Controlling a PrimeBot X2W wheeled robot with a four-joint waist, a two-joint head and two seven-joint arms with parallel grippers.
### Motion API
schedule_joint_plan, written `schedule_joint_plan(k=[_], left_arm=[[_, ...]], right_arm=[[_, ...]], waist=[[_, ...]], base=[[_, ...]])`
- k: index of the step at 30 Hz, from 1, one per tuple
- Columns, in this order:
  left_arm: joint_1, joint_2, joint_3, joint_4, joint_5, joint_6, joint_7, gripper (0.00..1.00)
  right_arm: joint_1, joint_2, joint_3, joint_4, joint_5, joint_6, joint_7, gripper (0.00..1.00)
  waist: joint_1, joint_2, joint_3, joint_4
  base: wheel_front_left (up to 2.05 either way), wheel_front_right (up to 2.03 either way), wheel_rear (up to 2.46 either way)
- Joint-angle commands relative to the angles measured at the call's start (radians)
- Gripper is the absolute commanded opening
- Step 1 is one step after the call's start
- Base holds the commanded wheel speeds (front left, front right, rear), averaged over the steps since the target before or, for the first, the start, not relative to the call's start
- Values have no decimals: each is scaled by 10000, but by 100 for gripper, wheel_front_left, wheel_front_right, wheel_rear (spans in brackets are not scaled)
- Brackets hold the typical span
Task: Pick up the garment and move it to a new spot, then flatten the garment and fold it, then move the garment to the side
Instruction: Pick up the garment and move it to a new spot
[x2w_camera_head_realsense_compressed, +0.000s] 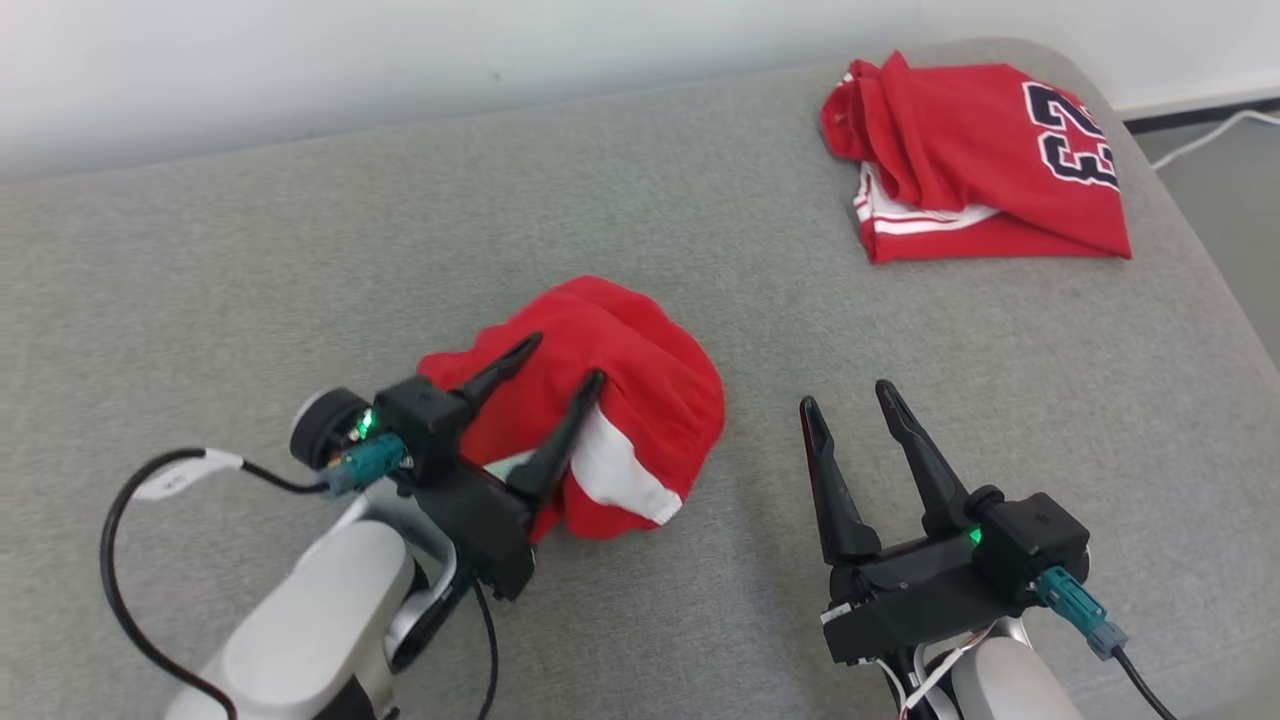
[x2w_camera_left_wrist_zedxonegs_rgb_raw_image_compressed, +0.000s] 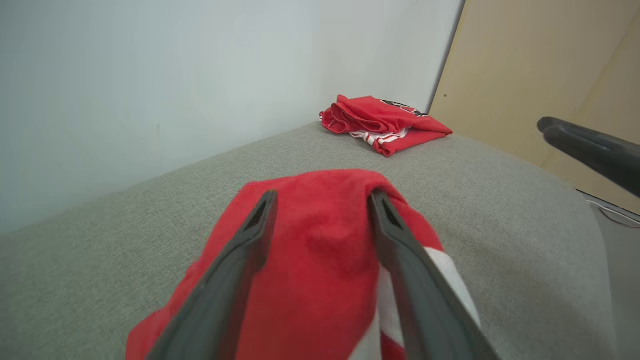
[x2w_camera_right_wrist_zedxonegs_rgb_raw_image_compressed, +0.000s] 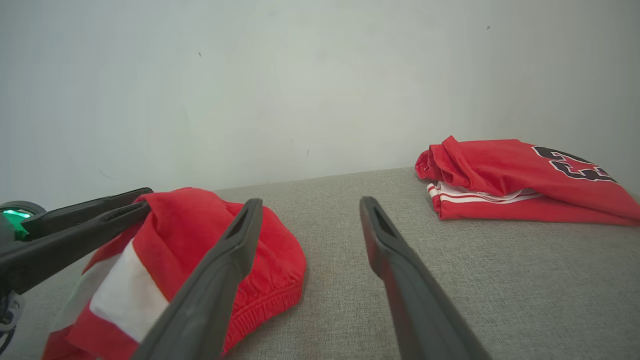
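Observation:
The garment (x2w_camera_head_realsense_compressed: 650, 380) is a bunched red piece with a white stripe, heaped on the grey cushion at centre left. My left gripper (x2w_camera_head_realsense_compressed: 562, 362) stands open over it, fingers spread wide with a hump of the red cloth (x2w_camera_left_wrist_zedxonegs_rgb_raw_image_compressed: 315, 270) rising between them. I cannot tell whether the fingers press the cloth. My right gripper (x2w_camera_head_realsense_compressed: 846, 397) is open to the right of the heap, above bare cushion, with nothing between its fingers. In the right wrist view the garment (x2w_camera_right_wrist_zedxonegs_rgb_raw_image_compressed: 200, 220) lies at lower left with the left gripper's fingers (x2w_camera_right_wrist_zedxonegs_rgb_raw_image_compressed: 90, 215) against it.
A folded red jersey (x2w_camera_head_realsense_compressed: 980, 150) with a dark number lies at the cushion's far right corner, also visible as the jersey (x2w_camera_left_wrist_zedxonegs_rgb_raw_image_compressed: 385, 120) and the jersey (x2w_camera_right_wrist_zedxonegs_rgb_raw_image_compressed: 505, 175). The grey cushion (x2w_camera_head_realsense_compressed: 300, 260) ends at a pale wall behind. A white cable (x2w_camera_head_realsense_compressed: 1200, 135) runs on the floor at right.

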Motion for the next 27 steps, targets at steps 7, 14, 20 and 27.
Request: schedule_joint_plan(k=[7,14,20,27], left_arm=[[1002,-132,377,-297,-194,476,-650,100],[2097,80,938,-950,-457,995,-755,100],[3145,159,1712,-1496,-427,1442,-794,100],[4782,-126,3558,-2987,941,2165,-801,100]], right_arm=[[419,10,-175,79,-66,1,-6,100],[655,7,-294,57,-105,1,-6,100],[748,7,-308,184,-80,1,-8,100],[1044,6,-619,529,-94,1,-6,100]], waist=[[1,0,-549,719],[1,0,-723,1157],[1,0,-794,1416],[1,0,-956,1846]], base=[[0,0,0],[0,0,0],[0,0,0],[0,0,0]])
